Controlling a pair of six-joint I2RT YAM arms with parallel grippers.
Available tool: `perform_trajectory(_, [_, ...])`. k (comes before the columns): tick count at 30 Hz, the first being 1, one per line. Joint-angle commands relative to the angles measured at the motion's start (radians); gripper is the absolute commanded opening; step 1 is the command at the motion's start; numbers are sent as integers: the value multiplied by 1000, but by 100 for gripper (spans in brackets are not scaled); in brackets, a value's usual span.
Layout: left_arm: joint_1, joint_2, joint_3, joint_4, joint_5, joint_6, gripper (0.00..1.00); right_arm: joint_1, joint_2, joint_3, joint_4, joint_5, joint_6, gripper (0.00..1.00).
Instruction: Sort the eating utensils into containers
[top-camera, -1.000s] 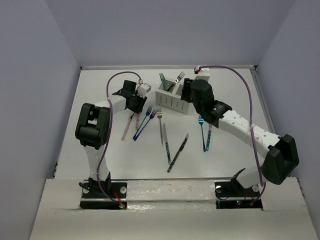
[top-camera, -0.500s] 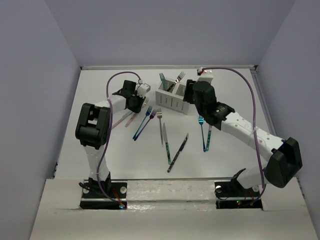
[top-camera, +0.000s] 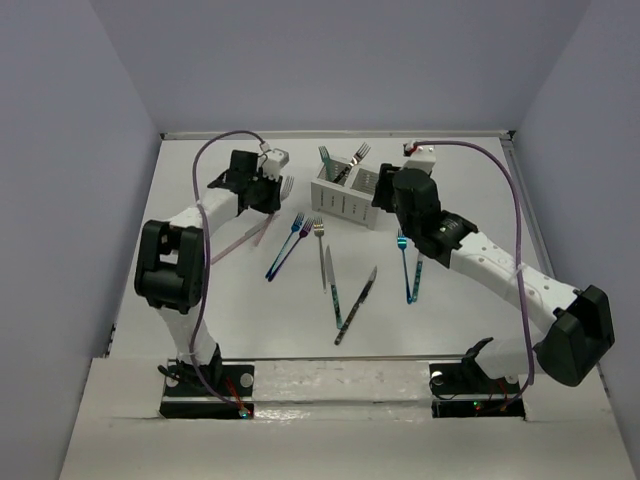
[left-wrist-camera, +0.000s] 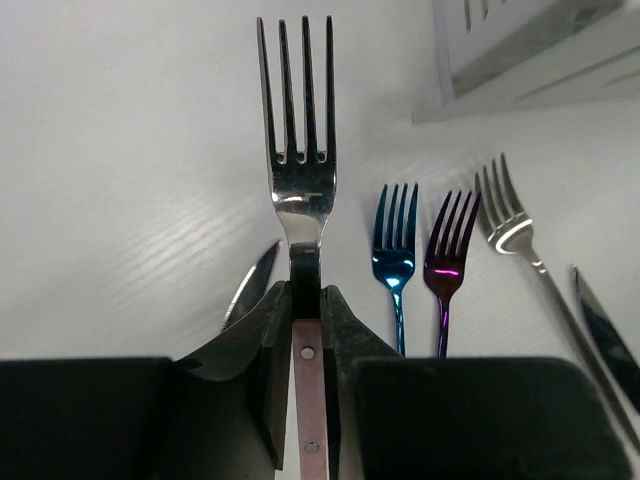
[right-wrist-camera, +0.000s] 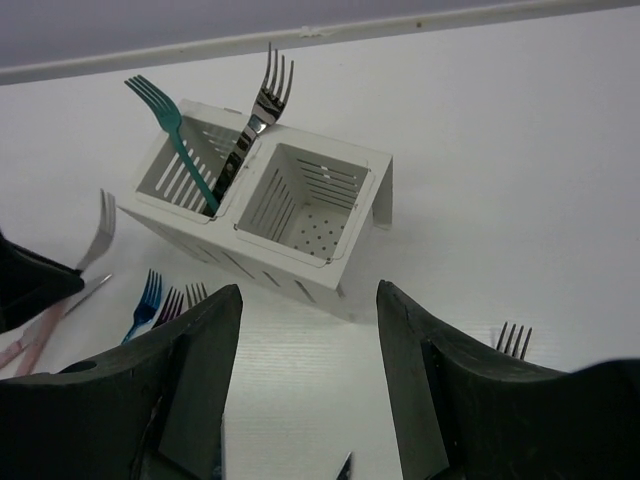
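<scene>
Status from my end: left gripper (left-wrist-camera: 305, 320) is clamped on the pink-handled fork (left-wrist-camera: 296, 110). It's pinching the thin neck just below the tines, which point to 12 in the wrist cam, and the fork is off the table afaict. Right gripper (right-wrist-camera: 305, 390) is wide open w/ nothing in it, hanging over the caddy (top-camera: 345, 207) from its 3 o'clock side. The caddy sits at roughly 3 o'clock from my left gripper in the top view.

What worries me, imo:
- The grip is on a skinny bit of metal w/ the handle running back behind the jaws. A quick swing and it prob pivots or slides out.
- The fork bin (right-wrist-camera: 185, 165) (9 o'clock half in the right cam) already has a teal fork (right-wrist-camera: 170, 125) and a steel fork (right-wrist-camera: 262, 95) standing tines up. At a bad angle I snag those or shove the caddy, which looks light enough to tip.
- The other bin (right-wrist-camera: 320, 215) is empty, so a sloppy drop there = wrong sort.
- The right arm is parked over the same spot. Both going in at once = collision.
- The blue fork (left-wrist-camera: 393, 235) and purple fork (left-wrist-camera: 447, 240) lie at approx 5 o'clock of my grip in the top view. A low sweep drags them.
</scene>
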Motion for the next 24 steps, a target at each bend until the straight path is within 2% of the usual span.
perform_trajectory(1, [61, -238, 54, 119, 23, -109, 0, 0, -34, -13, 13, 41, 13, 63])
perform_trajectory(4, [71, -345, 48, 295, 16, -171, 0, -10, -30, -22, 15, 46, 18, 63])
perform_trajectory(5, [69, -400, 1, 454, 26, -195, 0, -10, -23, -25, 15, 56, 22, 63])
perform_trajectory(7, [42, -430, -41, 602, 75, -240, 0, -19, -19, -33, 13, 67, 30, 63])
perform_trajectory(11, [-24, -352, 42, 690, 136, -286, 0, -54, -19, -50, 15, 66, 65, 63])
perform_trajectory(12, [-53, -320, 44, 760, 139, -284, 0, -63, -25, -59, 13, 61, 85, 63])
perform_trajectory(15, [-127, -273, 59, 851, 118, -219, 0, -100, -45, -77, -4, 37, 134, 63])
perform_trajectory(19, [-173, -209, 50, 1050, 159, -247, 0, -128, -65, -133, -33, 35, 193, 62])
perform_trajectory(22, [-176, -120, 48, 1317, 204, -316, 0, -139, -80, -162, -54, 49, 228, 62])
perform_trajectory(24, [-176, -51, 60, 1395, 204, -343, 0, -139, -86, -185, -71, 55, 243, 62])
